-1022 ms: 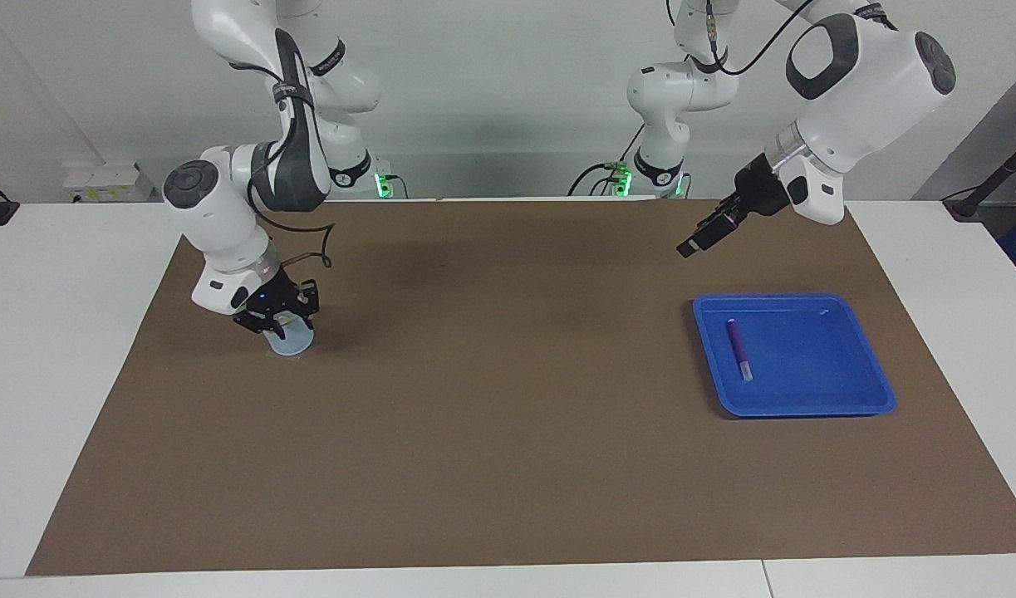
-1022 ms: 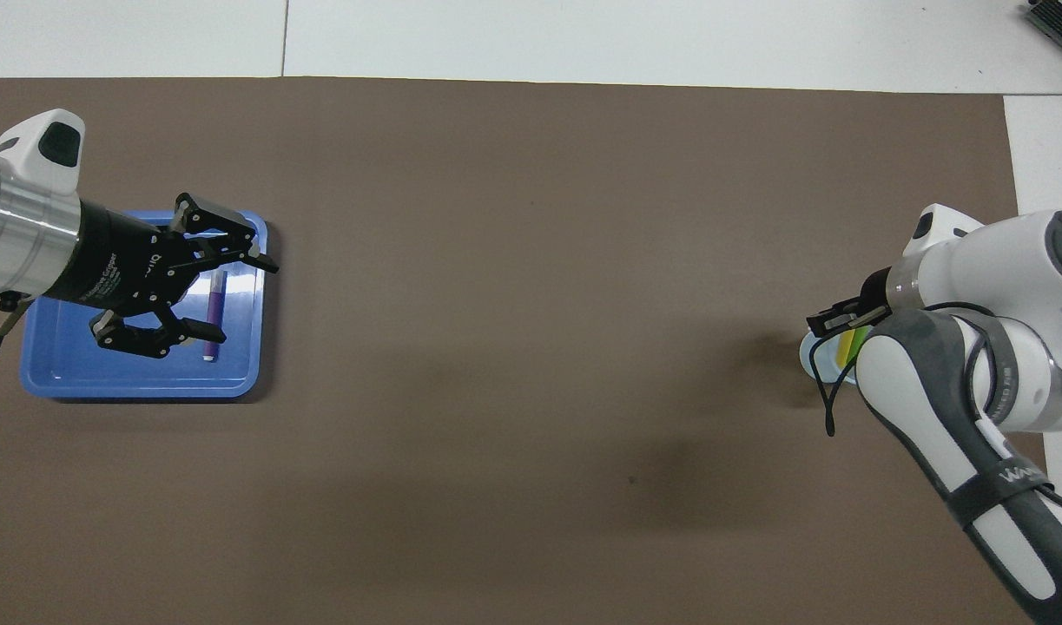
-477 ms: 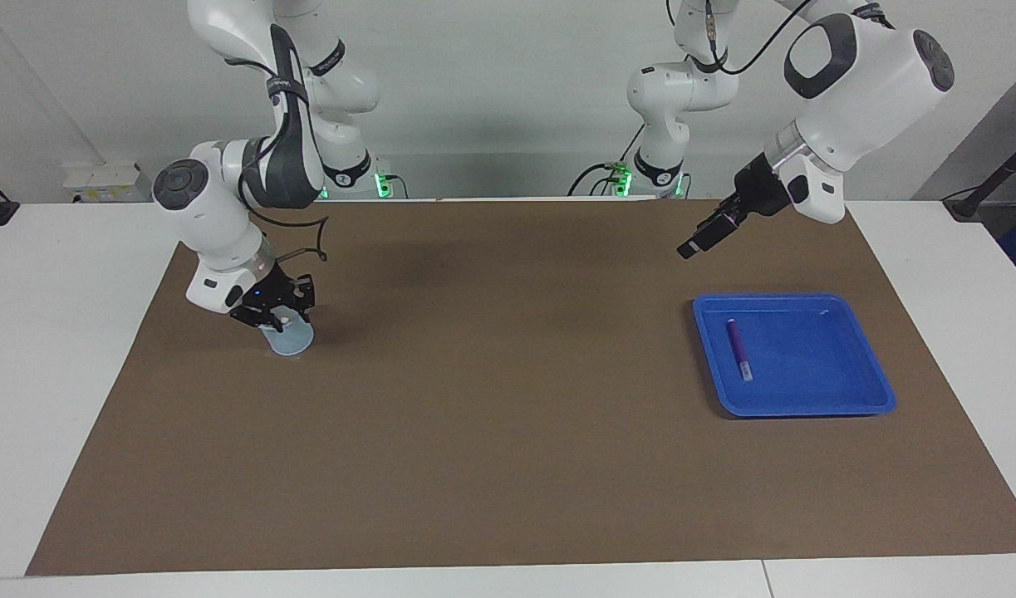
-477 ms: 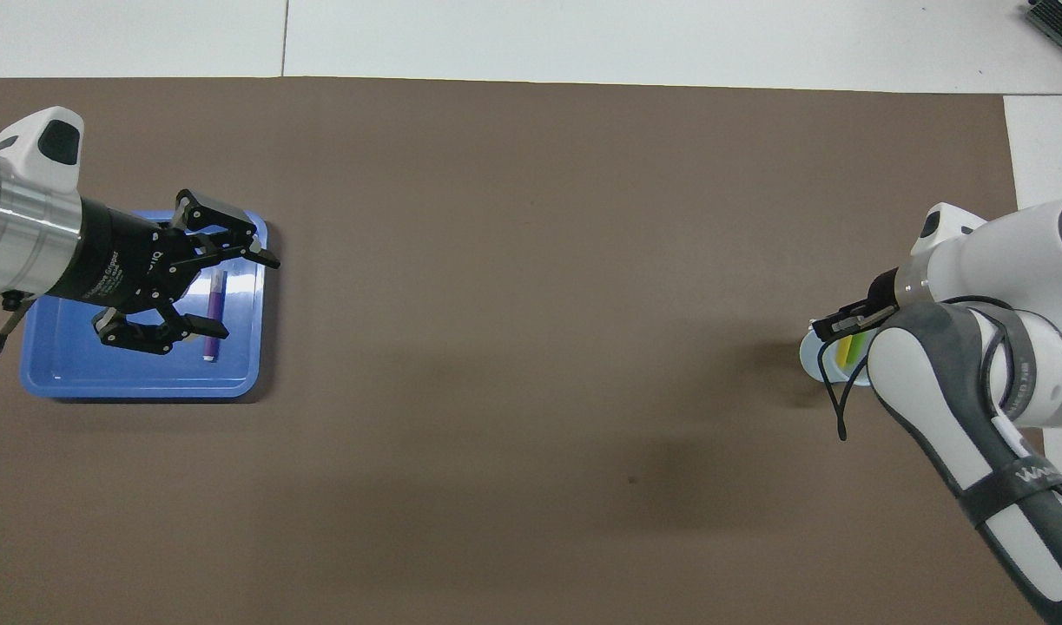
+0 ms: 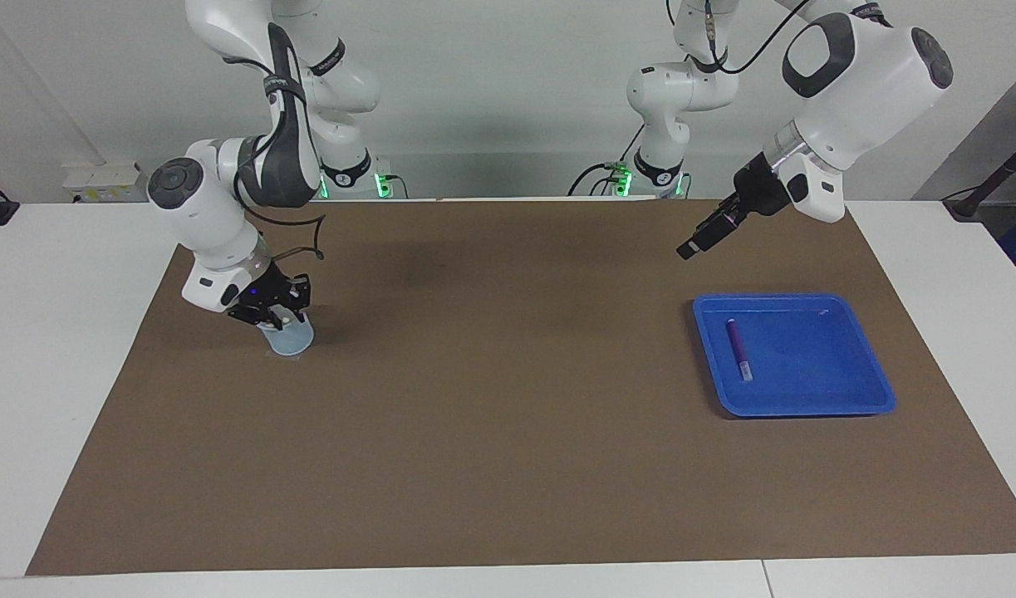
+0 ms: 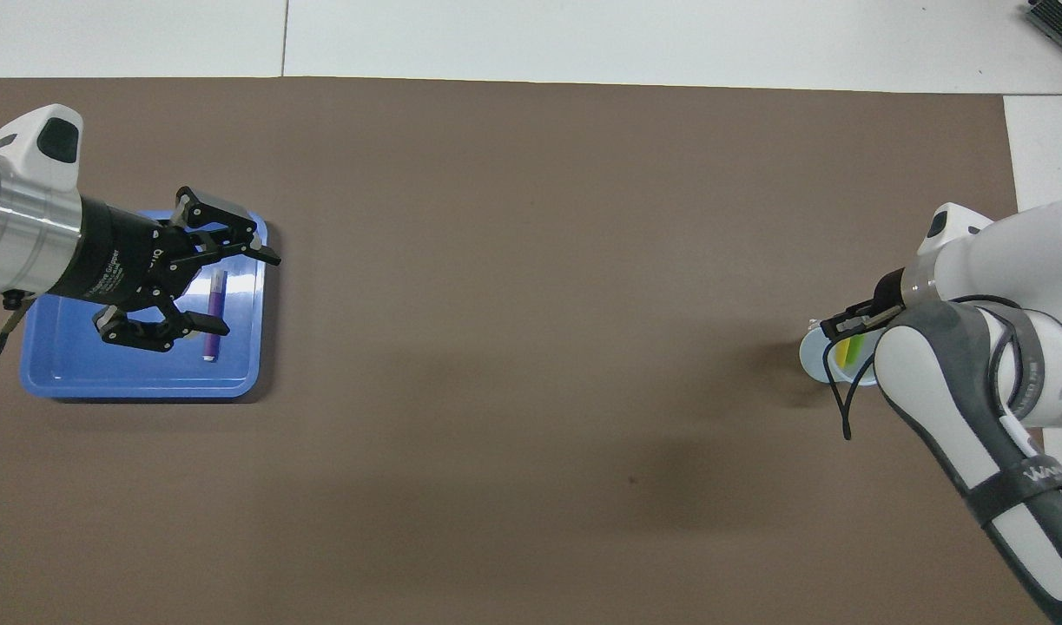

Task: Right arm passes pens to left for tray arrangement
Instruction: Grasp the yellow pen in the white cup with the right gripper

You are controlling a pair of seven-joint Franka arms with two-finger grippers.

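Right gripper (image 5: 277, 316), grip unclear, dips into the cup (image 5: 290, 339) on upright pens (image 6: 847, 350); left gripper (image 6: 214, 291) waits open over the tray (image 5: 848, 390).

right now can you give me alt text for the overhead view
The right arm's hand reaches into a small translucent pale-blue cup holding a yellow pen and a green pen. At the other end of the brown mat, the left arm's open hand hovers over a shallow bright blue plastic tray with a purple pen in it.
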